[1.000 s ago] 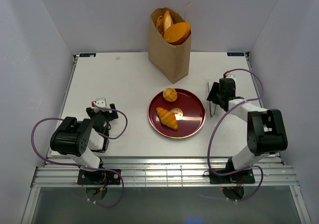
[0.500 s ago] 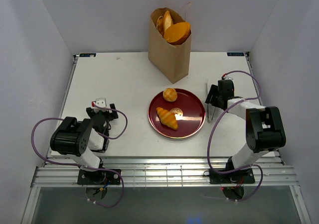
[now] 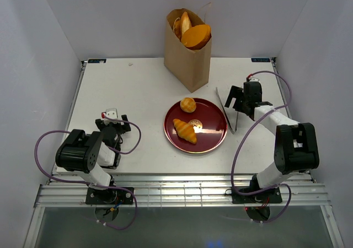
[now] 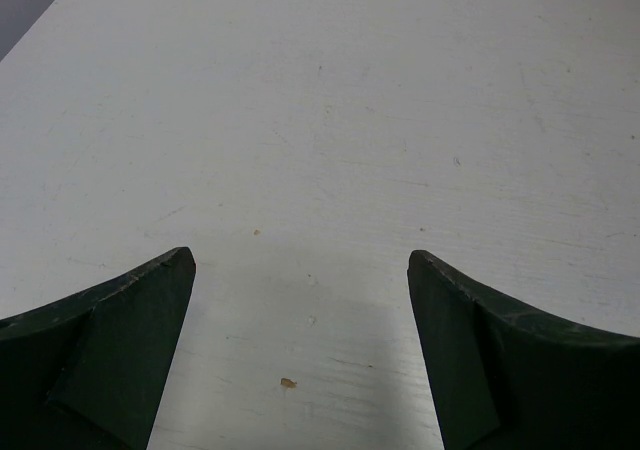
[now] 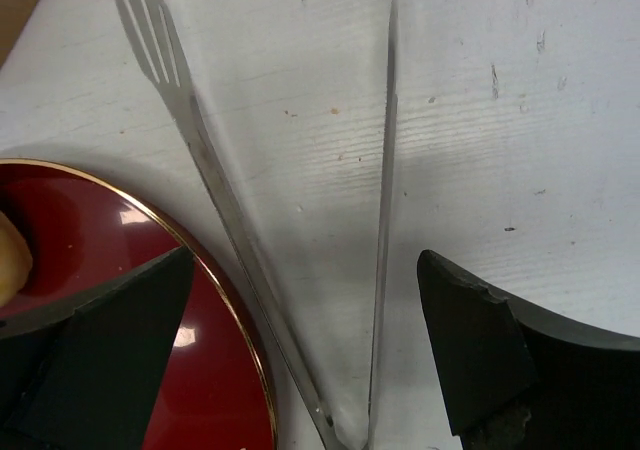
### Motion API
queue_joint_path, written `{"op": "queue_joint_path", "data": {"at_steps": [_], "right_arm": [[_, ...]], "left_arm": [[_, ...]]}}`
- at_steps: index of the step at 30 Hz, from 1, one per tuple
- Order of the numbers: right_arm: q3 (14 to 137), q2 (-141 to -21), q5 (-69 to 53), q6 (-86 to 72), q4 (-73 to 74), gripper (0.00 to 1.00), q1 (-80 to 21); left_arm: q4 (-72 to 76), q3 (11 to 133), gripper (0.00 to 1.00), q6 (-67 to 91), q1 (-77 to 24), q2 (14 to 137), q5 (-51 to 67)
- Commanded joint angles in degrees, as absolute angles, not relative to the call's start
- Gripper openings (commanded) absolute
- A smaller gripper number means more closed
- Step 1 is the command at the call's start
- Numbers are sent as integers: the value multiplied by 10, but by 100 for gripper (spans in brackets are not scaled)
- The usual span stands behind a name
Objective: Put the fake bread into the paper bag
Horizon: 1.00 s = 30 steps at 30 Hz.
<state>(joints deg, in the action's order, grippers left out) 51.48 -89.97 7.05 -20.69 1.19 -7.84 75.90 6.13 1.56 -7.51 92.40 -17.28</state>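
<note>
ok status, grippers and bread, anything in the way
Left gripper open over bare table, right gripper open over the tongs. Croissant and bun on the plate, more bread in the paper bag. Nothing between plate and bag.

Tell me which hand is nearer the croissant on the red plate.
Right. The right hand sits open over the tongs just past the plate on its right, close to the croissant. The left hand rests far off on the table, left side.
</note>
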Motion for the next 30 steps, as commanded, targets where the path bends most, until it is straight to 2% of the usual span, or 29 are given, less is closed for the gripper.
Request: {"op": "queue_joint_path", "data": {"at_steps": [1,8,11,17,23,30], "right_arm": [[541,-874,60,-192,28,98,-75],[546,-817,5,-156,40,98,-76],[539,-746,-26,-133,30,92,-89],[544,-634,-9,-132,46,90,-136],[593,-599,43,-132,124,90,-198],[568,-570,58,-134,138,90,-233]], "left_arm": [[815,67,98,23,-72,914,-165],[816,66,98,23,-73,914,-165],[815,67,98,23,-73,913,-165],[815,66,98,23,-73,914,-165],[816,66,98,23,-72,914,-165],[816,67,98,23,-73,914,-165]]}}
